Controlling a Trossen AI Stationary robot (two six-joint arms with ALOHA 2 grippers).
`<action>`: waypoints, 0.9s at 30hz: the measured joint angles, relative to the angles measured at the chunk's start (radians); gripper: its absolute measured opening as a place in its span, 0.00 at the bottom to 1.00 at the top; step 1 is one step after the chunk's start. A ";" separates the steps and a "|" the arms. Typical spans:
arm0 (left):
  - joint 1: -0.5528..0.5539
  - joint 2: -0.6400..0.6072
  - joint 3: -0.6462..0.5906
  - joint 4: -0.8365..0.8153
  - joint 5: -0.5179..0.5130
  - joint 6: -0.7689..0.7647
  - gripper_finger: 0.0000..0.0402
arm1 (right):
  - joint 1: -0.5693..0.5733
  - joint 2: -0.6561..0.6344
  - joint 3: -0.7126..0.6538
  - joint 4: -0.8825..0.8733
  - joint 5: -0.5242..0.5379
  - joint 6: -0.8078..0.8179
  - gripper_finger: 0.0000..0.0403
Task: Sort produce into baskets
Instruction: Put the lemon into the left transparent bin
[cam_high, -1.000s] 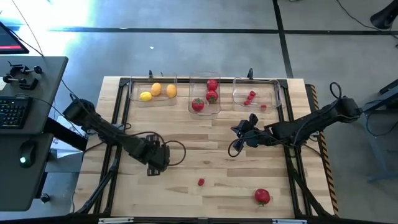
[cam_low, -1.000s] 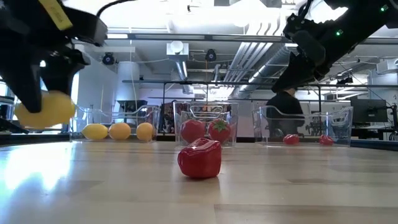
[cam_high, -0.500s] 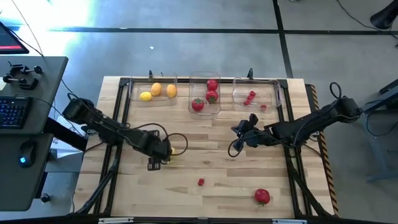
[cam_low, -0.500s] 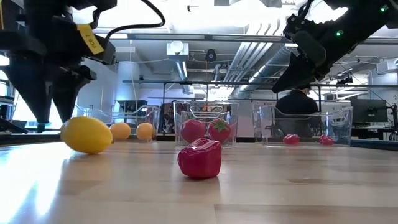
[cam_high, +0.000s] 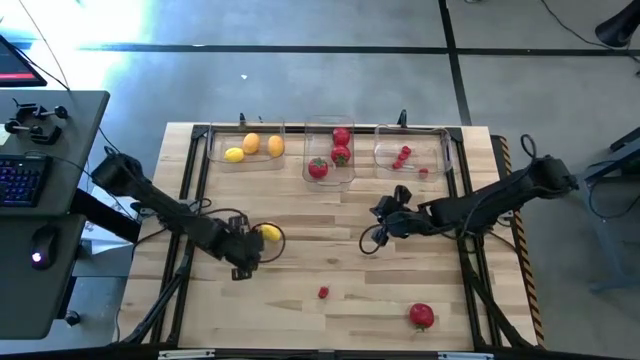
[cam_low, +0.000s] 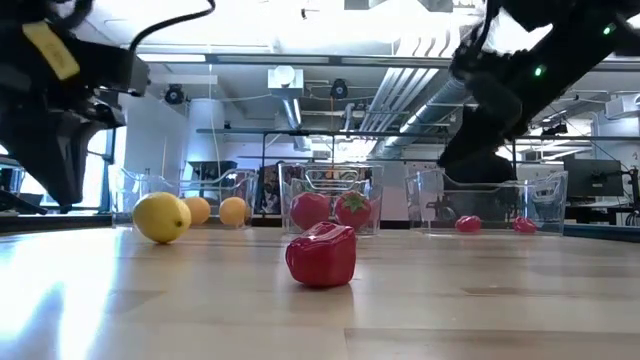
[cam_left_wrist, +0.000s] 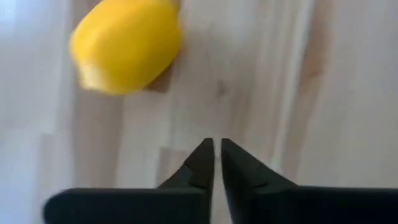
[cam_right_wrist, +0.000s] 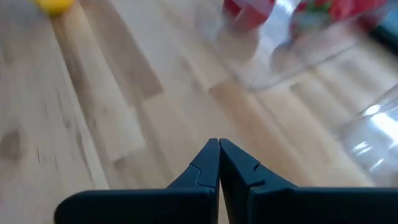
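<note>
Now my left gripper (cam_left_wrist: 214, 163) is closed on nothing beside the lemon (cam_left_wrist: 126, 45), so I should open and center over it.

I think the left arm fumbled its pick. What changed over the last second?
The lemon left the left gripper, which shut empty beside it; the fruit now lies free on the table. The right gripper stayed shut; the baskets and loose red fruit unchanged.

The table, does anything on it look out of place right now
Yes. A lemon lies loose on the table beside the shut, empty left gripper. A small berry and a big red fruit also lie outside the baskets.
</note>
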 joint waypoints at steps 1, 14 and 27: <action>-0.002 -0.027 -0.021 0.038 0.009 -0.003 0.02 | -0.010 0.021 0.000 0.006 -0.032 0.000 0.00; 0.189 -0.287 -0.136 0.229 0.177 0.172 0.00 | -0.015 0.237 -0.001 0.558 -0.142 -0.192 0.00; 0.211 -0.113 -0.136 0.341 0.153 -0.082 0.25 | 0.005 0.346 0.000 0.614 -0.143 -0.136 0.00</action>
